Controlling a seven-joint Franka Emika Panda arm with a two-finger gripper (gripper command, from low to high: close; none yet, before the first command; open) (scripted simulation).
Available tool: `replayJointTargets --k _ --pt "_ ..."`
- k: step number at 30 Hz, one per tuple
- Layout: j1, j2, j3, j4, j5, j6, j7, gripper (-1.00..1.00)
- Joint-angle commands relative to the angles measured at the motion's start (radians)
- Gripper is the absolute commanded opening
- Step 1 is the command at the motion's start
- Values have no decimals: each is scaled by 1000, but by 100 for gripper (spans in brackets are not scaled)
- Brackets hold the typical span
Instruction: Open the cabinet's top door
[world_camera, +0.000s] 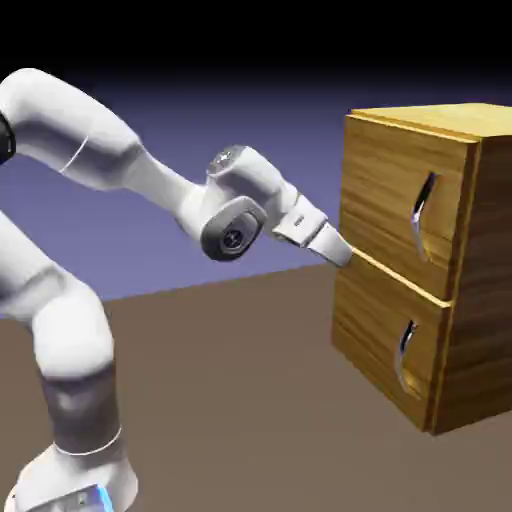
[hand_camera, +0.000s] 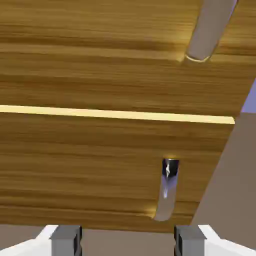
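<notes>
The cabinet (world_camera: 470, 270) of golden-brown wood stands at the exterior view's right. Its top door (world_camera: 385, 190) carries a curved metal handle (world_camera: 425, 210) and sits flush with the cabinet front. My gripper (world_camera: 345, 255) reaches to the left edge of the front, level with the seam between the two panels and well left of the handle. In the hand view the top door (hand_camera: 100, 55) fills the upper half, with its handle (hand_camera: 210, 30) at the top right. The gripper (hand_camera: 127, 242) is open, its fingertips (hand_camera: 66, 240) apart with nothing between them.
Below the seam (hand_camera: 115, 114) is the lower panel (world_camera: 375, 330) with its own handle (world_camera: 407, 352), also shown in the hand view (hand_camera: 167, 192). The brown table (world_camera: 250, 400) runs under the arm and cabinet.
</notes>
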Motion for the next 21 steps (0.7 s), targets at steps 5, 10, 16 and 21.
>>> replayJointTargets --k 5,10,16,21 --pt "-144 147 144 30 -218 -36 -116 0" --pt "-288 293 288 61 -435 -71 -233 0" --pt "-461 469 461 97 -696 -114 -372 0" --pt "-605 615 605 128 -914 -150 -488 0"
